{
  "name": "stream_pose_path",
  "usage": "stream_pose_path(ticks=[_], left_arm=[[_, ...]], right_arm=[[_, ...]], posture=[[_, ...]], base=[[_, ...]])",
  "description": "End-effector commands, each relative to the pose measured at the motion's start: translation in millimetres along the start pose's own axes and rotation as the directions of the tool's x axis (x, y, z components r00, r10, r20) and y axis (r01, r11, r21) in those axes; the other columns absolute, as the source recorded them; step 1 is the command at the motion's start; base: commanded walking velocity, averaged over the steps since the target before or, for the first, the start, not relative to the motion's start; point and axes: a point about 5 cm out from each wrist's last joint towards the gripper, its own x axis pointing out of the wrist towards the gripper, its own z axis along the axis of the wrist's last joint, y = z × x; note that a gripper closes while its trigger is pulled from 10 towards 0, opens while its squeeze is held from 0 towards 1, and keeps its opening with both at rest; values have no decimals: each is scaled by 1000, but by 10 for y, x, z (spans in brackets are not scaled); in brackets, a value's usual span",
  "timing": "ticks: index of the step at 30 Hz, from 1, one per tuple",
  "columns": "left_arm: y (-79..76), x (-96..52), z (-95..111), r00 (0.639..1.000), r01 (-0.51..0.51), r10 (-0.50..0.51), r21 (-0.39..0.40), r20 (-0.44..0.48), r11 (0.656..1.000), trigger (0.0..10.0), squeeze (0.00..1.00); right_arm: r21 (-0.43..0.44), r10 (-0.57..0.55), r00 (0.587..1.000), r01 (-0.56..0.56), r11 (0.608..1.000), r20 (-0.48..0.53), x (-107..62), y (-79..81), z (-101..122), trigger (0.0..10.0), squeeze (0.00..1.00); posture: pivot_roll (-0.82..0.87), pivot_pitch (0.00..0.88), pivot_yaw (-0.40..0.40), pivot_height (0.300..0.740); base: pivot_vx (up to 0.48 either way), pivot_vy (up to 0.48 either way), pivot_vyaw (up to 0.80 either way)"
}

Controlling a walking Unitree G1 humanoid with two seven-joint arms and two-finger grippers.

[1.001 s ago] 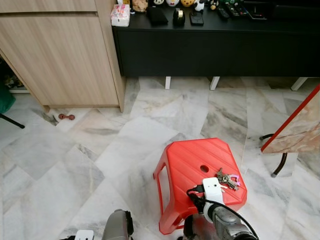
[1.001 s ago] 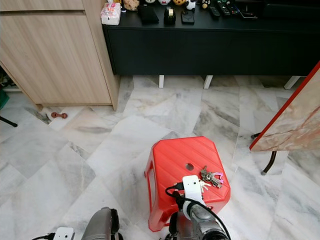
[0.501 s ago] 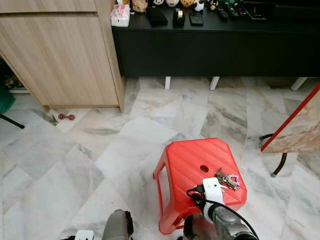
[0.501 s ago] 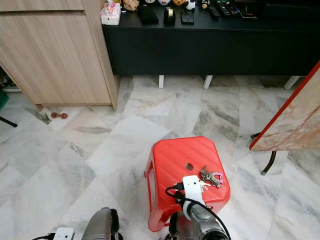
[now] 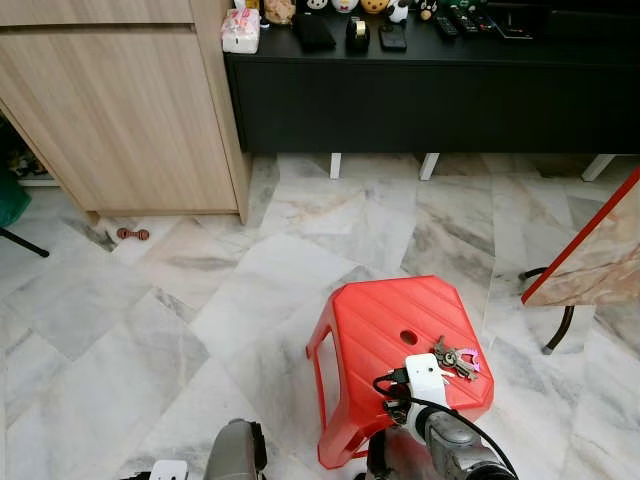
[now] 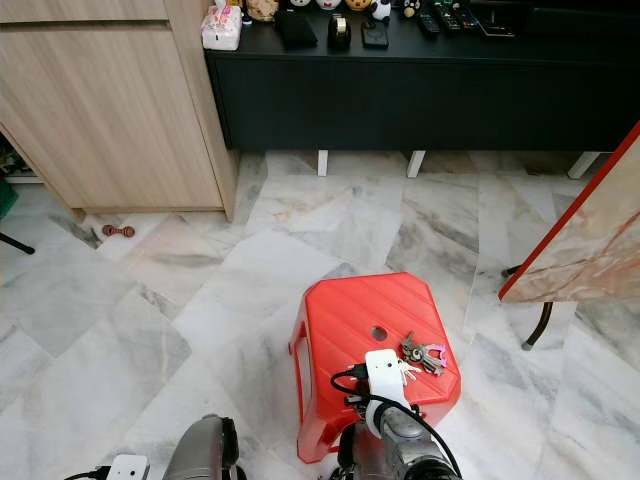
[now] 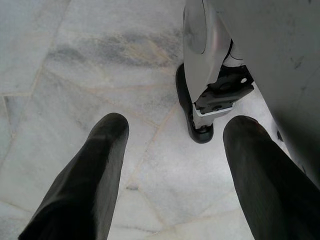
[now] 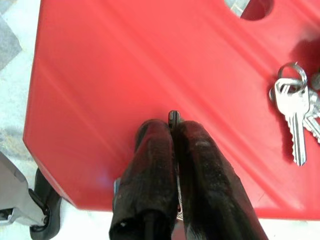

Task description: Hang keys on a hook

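Right tool pinched closed on small metal object, over red stool; keys lie just beside it. Left tool spread wide above floor.

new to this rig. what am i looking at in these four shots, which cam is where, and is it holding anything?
It is a humanoid robot with two silver arms, each ending in two long black fingers. The two wide shots come from a stereo camera on its head, looking down at a marble floor, a red stool and a black cabinet. A bunch of keys lies on the stool, near its right edge. The other two shots come from wrist cameras looking along the fingers. The right gripper is over the stool top, fingers pressed together, beside the keys and holding a small metal object. The left gripper hangs open over the floor by the robot's foot.
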Motion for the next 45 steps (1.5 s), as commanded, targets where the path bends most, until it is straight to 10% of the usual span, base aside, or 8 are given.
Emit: stream_pose_path(ticks=[1,18,43,44,45], left_arm=[[-94,-12,-123,999,29,-29,2,-45,1000,10000,0],[-110,9,-75,999,21,-21,-2,-40,1000,10000,0],[-138,55,42,1000,0,0,-12,-28,1000,10000,0],[-136,56,47,1000,-2,2,-12,-28,1000,10000,0],[-134,58,52,1000,-4,4,-12,-28,1000,10000,0]], right_arm=[[24,-7,1000,7,1000,21,2,-21,39,0,0],[51,31,980,-42,998,197,20,10,393,0,0],[-63,93,737,-68,996,670,-535,-17,909,0,0],[-84,92,732,-48,995,675,-562,-10,900,7725,0],[-88,89,732,-40,995,676,-575,-6,894,7725,0]], posture=[[109,154,-79,632],[102,131,-84,632],[70,60,-89,632],[70,59,-88,632],[70,57,-88,632]], base=[[0,0,0],[0,0,0],[0,0,0],[0,0,0],[0,0,0]])
